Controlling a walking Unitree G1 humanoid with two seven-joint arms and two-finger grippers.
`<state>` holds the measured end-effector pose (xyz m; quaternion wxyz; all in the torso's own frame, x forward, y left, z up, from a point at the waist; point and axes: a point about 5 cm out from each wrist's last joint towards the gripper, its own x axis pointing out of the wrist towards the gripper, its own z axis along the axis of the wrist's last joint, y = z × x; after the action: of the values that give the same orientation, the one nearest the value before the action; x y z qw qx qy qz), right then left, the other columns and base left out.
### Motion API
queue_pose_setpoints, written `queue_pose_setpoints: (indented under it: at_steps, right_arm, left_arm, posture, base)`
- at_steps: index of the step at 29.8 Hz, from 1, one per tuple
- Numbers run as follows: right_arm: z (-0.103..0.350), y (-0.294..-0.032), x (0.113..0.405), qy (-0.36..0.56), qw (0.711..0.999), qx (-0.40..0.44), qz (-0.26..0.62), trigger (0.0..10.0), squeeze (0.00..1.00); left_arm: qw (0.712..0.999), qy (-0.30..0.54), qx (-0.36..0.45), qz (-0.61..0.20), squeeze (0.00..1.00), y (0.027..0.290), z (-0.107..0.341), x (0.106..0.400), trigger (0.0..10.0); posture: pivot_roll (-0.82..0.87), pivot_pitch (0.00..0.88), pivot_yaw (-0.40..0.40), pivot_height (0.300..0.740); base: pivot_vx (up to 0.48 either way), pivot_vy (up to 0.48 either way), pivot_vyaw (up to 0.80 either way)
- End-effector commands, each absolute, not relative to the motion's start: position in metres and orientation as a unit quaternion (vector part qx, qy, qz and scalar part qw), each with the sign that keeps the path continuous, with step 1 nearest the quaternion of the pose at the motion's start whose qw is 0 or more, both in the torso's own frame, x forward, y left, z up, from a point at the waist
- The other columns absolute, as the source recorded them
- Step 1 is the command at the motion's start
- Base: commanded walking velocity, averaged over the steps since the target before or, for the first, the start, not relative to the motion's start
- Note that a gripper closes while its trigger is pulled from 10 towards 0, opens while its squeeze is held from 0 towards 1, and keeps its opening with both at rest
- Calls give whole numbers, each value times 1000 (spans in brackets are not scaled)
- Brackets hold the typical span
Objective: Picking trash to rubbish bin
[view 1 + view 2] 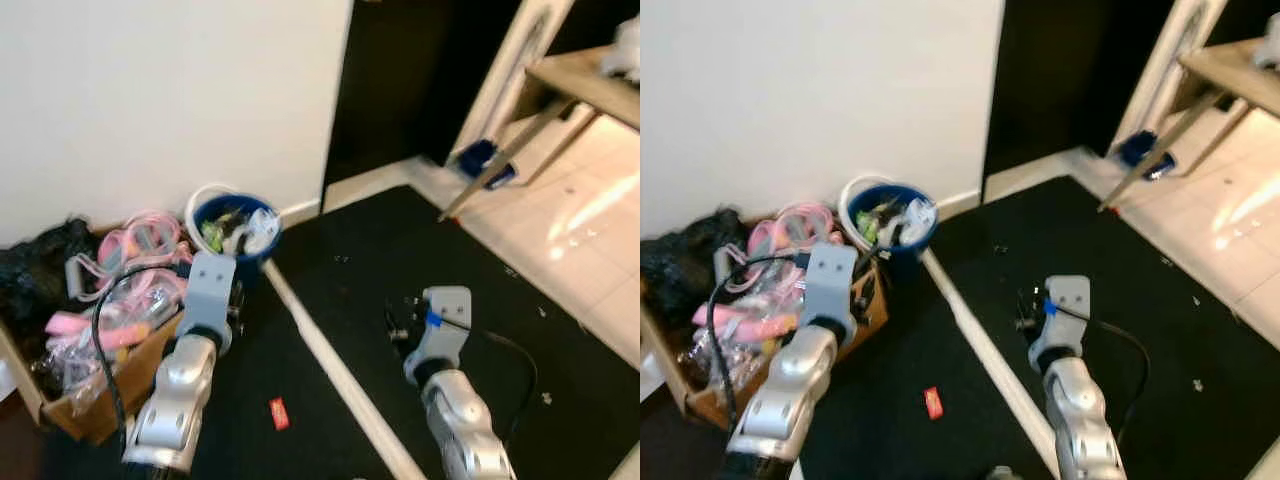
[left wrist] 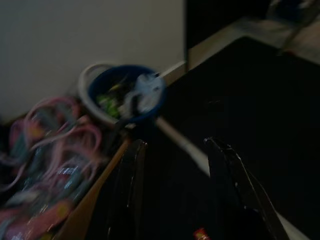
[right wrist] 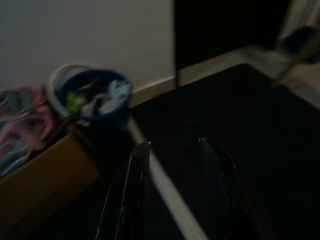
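A small flat red wrapper [image 1: 279, 413] lies on the dark floor mat at about 6 o'clock from the round blue plastic bin [image 1: 238, 228], which is already heaped with rubbish. It looks light, thin and crinkly; pinching it across an edge seems best. The left gripper [image 2: 175, 150] and right gripper [image 3: 172, 150] both hover with fingers parted, holding nothing.

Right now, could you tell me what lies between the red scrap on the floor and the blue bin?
In the left eye view, bare black carpet lies between the red scrap and the blue bin.
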<state>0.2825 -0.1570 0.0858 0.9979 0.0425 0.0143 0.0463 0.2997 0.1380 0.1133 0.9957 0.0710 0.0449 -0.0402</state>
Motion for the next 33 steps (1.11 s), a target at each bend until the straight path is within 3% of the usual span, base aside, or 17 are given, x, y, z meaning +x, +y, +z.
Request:
queue_pose_setpoints:
  at_steps: [1, 19, 24, 33]
  right_arm:
    - [84, -160, 282, 19, 998, 45, 40, 10000, 0]
    - [80, -164, 278, 31, 998, 44, 42, 10000, 0]
    - [81, -164, 278, 31, 998, 41, 44, 10000, 0]
    - [81, -166, 278, 30, 998, 29, 42, 10000, 0]
  left_arm:
    - [995, 50, 69, -48, 0, 135, 110, 300, 10000]
    - [997, 46, 59, -31, 0, 136, 110, 300, 10000]
    - [999, 40, -2, -17, 0, 135, 115, 301, 10000]
    - [998, 32, 32, -51, 0, 127, 116, 301, 10000]
  posture:
    - [-38, 80, -5, 740]
    - [-21, 106, -43, 740]
    - [-24, 108, -50, 740]
    - [-26, 111, -54, 740]
  base:
    - [0, 0, -738]
    - [0, 0, -733]
    - [0, 0, -733]
    - [0, 0, -653]
